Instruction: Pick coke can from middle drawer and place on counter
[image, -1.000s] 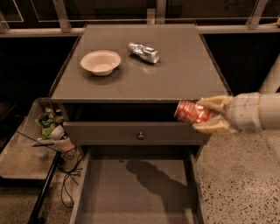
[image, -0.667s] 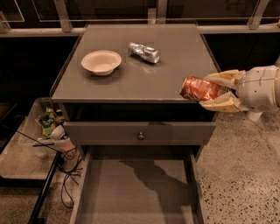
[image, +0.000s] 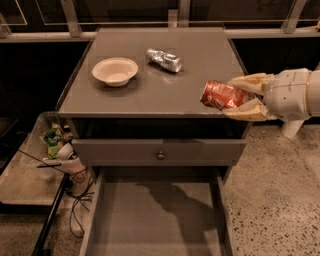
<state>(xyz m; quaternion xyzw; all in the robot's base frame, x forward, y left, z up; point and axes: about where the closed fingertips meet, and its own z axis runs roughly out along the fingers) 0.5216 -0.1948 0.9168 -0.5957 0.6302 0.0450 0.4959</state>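
Since a second ago we have raised the coke can (image: 222, 95) from beside the cabinet's front up to the front right corner of the counter (image: 150, 97). Our gripper (image: 234, 97) comes in from the right with its two pale fingers closed around the coke can, which lies tilted on its side. It does not touch the top yet.

The pick looks done: the drawer (image: 150, 220) stands pulled out below, its floor bare. What remains, as we judge it, is to carry the coke can further over the counter, set it down and let go.

The coke can is thin red metal with white lettering and looks dented. The counter is flat, matte and grey-brown, and the drawer is the same dull board. Further back sit a shallow pale bowl (image: 115, 71) and a crinkled silver can (image: 163, 60).
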